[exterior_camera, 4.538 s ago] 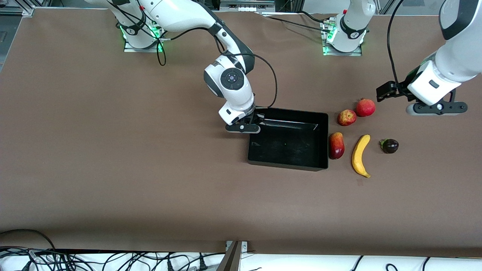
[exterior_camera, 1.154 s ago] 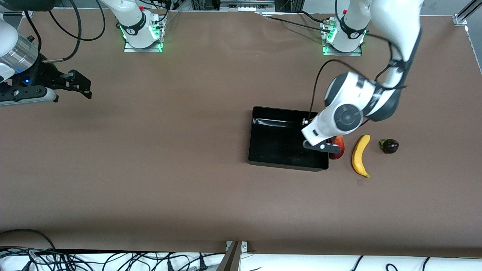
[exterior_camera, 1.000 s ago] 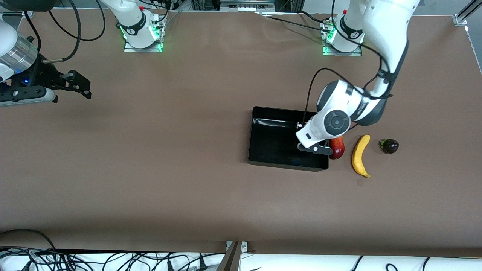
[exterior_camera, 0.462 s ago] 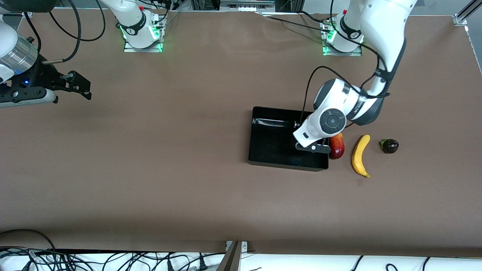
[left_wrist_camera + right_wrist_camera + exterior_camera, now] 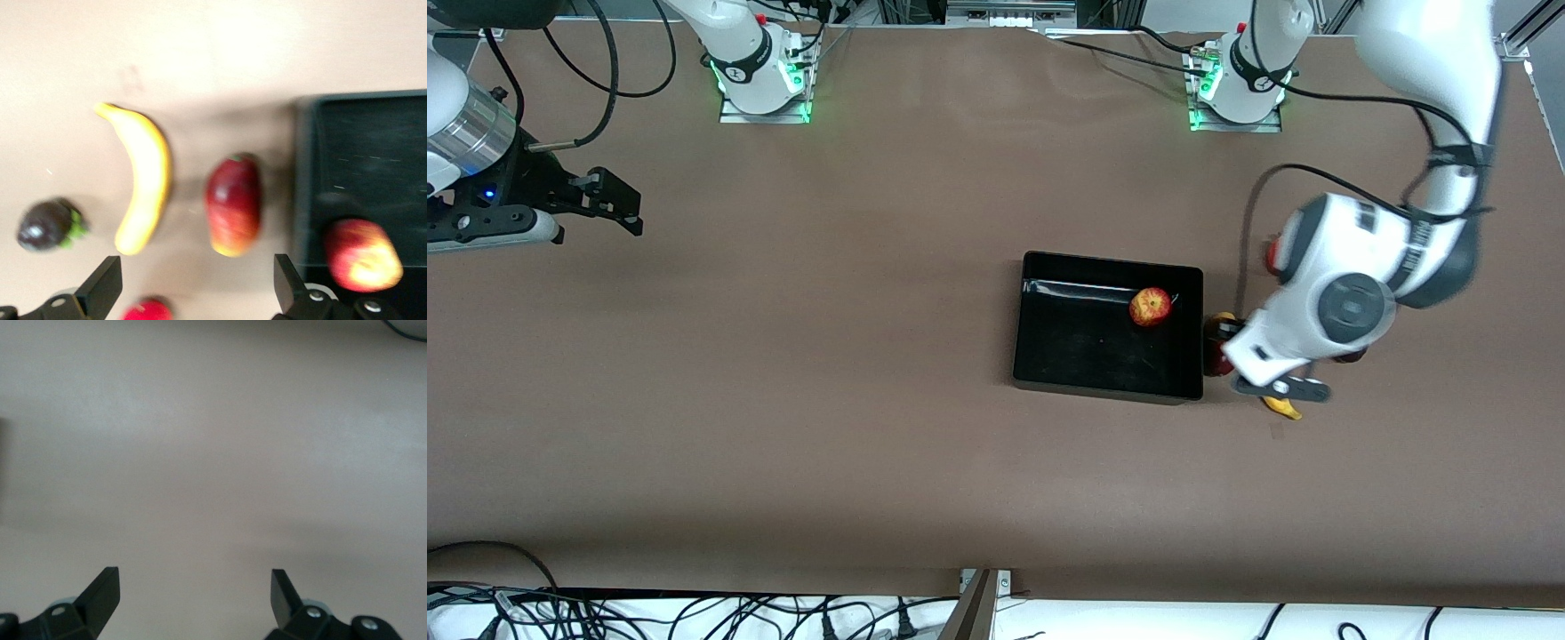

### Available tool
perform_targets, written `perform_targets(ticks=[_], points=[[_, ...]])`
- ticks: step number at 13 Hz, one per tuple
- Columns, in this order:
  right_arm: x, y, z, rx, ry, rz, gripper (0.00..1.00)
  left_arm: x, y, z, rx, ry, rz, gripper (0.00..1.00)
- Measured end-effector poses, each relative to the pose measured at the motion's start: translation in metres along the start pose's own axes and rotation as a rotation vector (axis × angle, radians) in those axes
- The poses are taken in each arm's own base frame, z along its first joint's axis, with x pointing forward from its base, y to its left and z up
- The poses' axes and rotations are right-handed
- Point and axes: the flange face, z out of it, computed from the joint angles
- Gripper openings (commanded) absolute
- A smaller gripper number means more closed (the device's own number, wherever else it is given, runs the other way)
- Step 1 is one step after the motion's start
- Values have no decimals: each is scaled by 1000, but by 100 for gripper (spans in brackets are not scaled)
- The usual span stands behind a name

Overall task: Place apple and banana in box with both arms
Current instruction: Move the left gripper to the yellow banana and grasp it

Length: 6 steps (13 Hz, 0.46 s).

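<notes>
The apple [image 5: 1150, 307] lies in the black box [image 5: 1080, 347], near the wall toward the left arm's end; it also shows in the left wrist view [image 5: 363, 255] inside the box [image 5: 373, 147]. My left gripper [image 5: 1279, 388] is open and empty, up in the air over the banana, of which only a tip [image 5: 1286, 408] shows in the front view. The left wrist view shows the whole banana [image 5: 143, 177] lying on the table, with the open left gripper [image 5: 195, 270] above it. My right gripper [image 5: 618, 201] waits open over bare table at the right arm's end [image 5: 192, 580].
A dark-red oval fruit [image 5: 233, 203] lies between the banana and the box's wall. A dark purple fruit [image 5: 47, 227] lies beside the banana, away from the box. A red round fruit [image 5: 147, 310] lies near them. Cables run along the front edge.
The left gripper has let the apple go in the box and swung from over the box to over the banana. The right arm has stayed still for the last second.
</notes>
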Motion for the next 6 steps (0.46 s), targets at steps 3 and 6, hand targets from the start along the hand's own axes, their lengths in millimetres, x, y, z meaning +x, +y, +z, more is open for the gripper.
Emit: perform_targets(ticks=[3, 6], points=[[0, 0, 0, 0, 0, 0, 100, 16, -56, 55, -31, 21, 95, 100], [0, 0, 0, 0, 0, 0, 100, 21, -78, 125, -56, 58, 127, 100]])
